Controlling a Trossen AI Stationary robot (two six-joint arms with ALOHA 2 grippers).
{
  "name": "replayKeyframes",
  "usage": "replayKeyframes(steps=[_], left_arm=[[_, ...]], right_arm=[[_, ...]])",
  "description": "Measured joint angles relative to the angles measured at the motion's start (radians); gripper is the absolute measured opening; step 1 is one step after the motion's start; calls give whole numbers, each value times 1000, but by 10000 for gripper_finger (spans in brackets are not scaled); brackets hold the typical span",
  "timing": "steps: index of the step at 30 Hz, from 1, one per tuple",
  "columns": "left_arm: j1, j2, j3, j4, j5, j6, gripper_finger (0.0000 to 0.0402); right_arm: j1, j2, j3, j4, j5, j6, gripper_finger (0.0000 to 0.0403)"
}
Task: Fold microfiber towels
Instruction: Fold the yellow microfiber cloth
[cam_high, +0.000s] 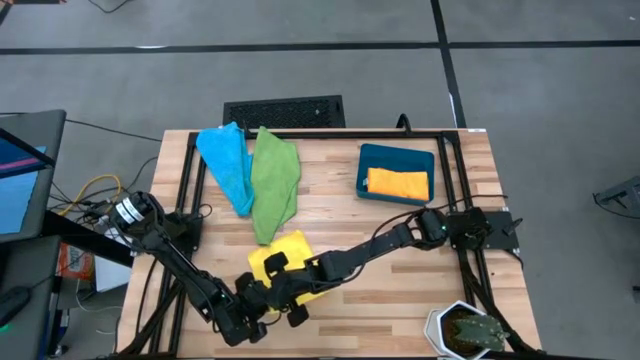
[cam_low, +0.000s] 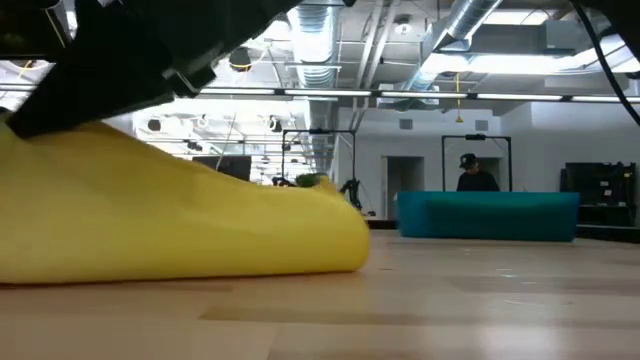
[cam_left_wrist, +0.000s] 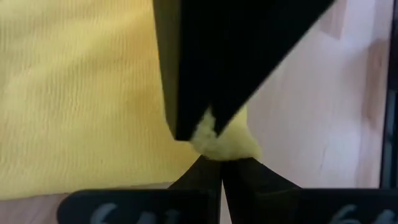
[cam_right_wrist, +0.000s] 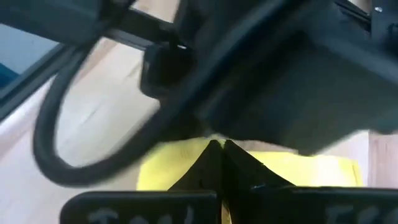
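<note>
Wooden slats make up the counter (cam_high: 340, 215), with a black frame round its edge and grey floor beyond. Low in the frame from above, just left of centre, lies the yellow towel (cam_high: 285, 262), partly folded, and both arms meet over its lower edge. The left pincer (cam_high: 262, 303) comes in from the lower left, its fingers pressed shut on a puckered corner of that yellow cloth, as its wrist camera shows. The right pincer (cam_high: 283, 287) reaches across from the right side of the frame and sits just beside the left one; its fingers are closed too, with yellow cloth showing at their tips, so I judge that it grips the same edge.

From both pincers the bulk of the towel spreads toward the upper part of the frame, so any fold would carry the held edge up and over that way.

Blue towel (cam_high: 227, 160) and green towel (cam_high: 273, 180) lie bunched side by side at upper left, unfolded. An orange towel (cam_high: 398, 183) rests folded inside the teal bin (cam_high: 366, 160) at upper right.
</note>
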Motion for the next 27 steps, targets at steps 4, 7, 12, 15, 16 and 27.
replayKeyframes(steps=[4, 7, 12, 15, 16, 27], left_arm=[[0, 0, 0, -15, 45, 22, 0], [0, 0, 0, -28, 65, 27, 0], [0, 0, 0, -30, 70, 27, 0], [0, 0, 0, -30, 62, 27, 0], [0, 1, 0, -32, 62, 30, 0], [0, 1, 0, -54, 71, 39, 0]], right_arm=[[-15, 0, 0, 10, -25, 0, 20], [-22, 12, 0, 26, -27, 16, 17], [-27, 36, 4, 58, -43, 36, 25], [-28, 53, -2, 48, -59, 44, 23], [-28, 58, -2, 59, -69, 44, 21], [-31, 76, 0, 77, -74, 60, 29]])
